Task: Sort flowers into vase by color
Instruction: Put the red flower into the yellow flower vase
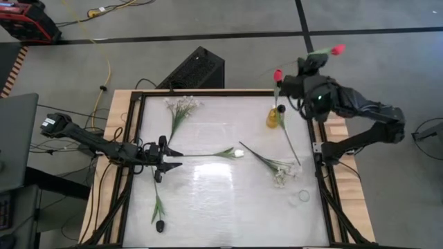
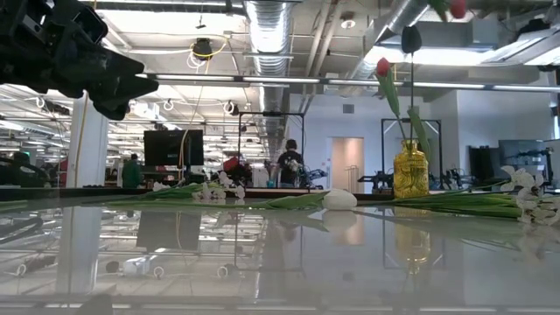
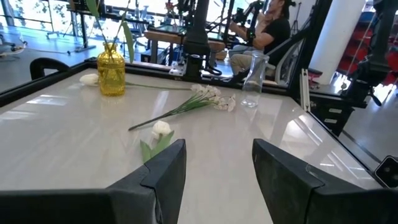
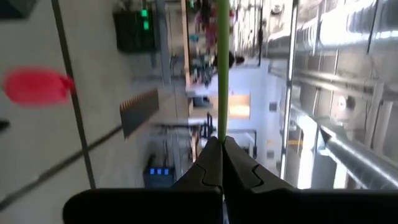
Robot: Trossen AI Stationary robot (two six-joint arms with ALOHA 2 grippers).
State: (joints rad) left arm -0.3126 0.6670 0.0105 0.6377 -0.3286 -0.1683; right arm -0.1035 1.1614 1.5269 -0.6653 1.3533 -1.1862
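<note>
The right gripper (image 1: 309, 63) is up high, past the far right corner of the table (image 1: 208, 207). Its two fingers (image 4: 214, 163) are pressed tight on the green stem of a red tulip (image 1: 337, 50). The red bloom sticks out past the gripper, away from the table. Just below and beside this gripper stands a yellow vase (image 1: 274, 117). Another red flower (image 1: 277, 75) already stands in it, and a dark one (image 2: 410, 39) too.

The left gripper (image 1: 168, 158) is low over the left side of the table. Its fingers (image 3: 163, 171) are spread apart and hold nothing. Right in front of it lies a white tulip (image 1: 234, 153), with the stem end pointing at the gripper. Farther out in front lies a sprig of tiny white blossoms (image 1: 277, 169). Beyond that stands a clear vase (image 3: 254, 81). Another sprig (image 1: 181, 107) lies off to one side of the left gripper, toward the far edge. A dark tulip (image 1: 159, 216) lies off to its other side, toward the near edge.
</note>
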